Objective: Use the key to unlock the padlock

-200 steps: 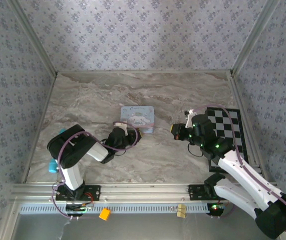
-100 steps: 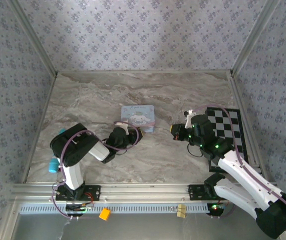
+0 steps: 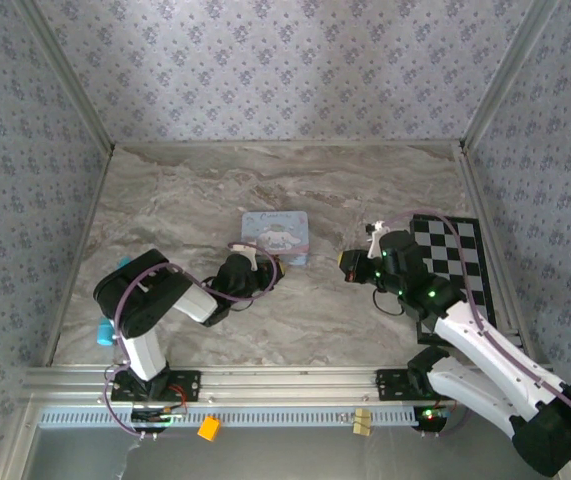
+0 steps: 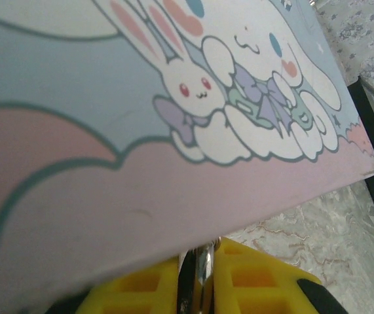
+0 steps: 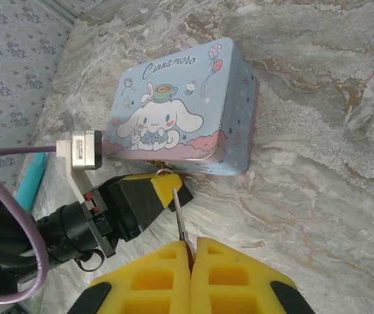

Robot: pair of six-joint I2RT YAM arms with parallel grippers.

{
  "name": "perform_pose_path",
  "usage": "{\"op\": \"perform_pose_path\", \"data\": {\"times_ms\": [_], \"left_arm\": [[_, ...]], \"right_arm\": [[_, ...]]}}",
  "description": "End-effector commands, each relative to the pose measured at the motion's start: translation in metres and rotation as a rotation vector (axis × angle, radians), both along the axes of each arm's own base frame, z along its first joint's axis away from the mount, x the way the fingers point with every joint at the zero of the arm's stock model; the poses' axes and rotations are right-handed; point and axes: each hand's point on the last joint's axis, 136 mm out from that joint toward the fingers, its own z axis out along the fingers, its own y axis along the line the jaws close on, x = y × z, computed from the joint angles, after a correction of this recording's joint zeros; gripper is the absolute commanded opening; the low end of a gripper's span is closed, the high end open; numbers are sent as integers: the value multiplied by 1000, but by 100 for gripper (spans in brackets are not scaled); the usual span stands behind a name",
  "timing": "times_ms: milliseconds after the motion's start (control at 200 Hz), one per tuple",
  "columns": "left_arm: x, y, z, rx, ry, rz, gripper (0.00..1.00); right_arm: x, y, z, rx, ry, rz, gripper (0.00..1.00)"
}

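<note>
We see the left tool (image 3: pixel 257 271) lying low on the table (image 3: pixel 295 180), its tip right against the near long side of the pale blue cartoon tin (image 3: pixel 277 233). From its own wrist view the yellow pads (image 4: pixel 259 281) are nearly shut, leaving a narrow slit. A silvery metal piece is pinched in that slit just under the tin's pink lower edge (image 4: pixel 141 216). We take this piece for the padlock (image 4: pixel 200 271); its dark body we cannot make out. In the right wrist view the same small silver loop (image 5: pixel 164 173) sits at the tin's near edge (image 5: pixel 173 104), just above the left tool's closed yellow tips (image 5: pixel 167 188). The right tool (image 3: pixel 349 262) hangs to the right of the tin, apart from it. Its yellow pads (image 5: pixel 154 278) are pressed together on a thin metal key (image 5: pixel 180 219). The key's blade points toward the tin, its tip just beside the left tool's pads. Whether it touches them we cannot tell.
</note>
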Motion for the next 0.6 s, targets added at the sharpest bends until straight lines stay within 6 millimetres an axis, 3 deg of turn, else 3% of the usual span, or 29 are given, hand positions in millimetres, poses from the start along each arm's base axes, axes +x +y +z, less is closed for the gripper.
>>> {"op": "perform_pose_path", "data": {"times_ms": [0,220,595], "left_arm": [[-7,1,3,15,-6,-18,14],[-7,-4,13,-35,23,-31,14],[-5,-4,19,-115,269,10,9]], "right_arm": [[-2,1,-8,10,21,-13,0],[-7,6,-23,34,69,-9,0],[-21,38,-72,174,207,19,0]]}}
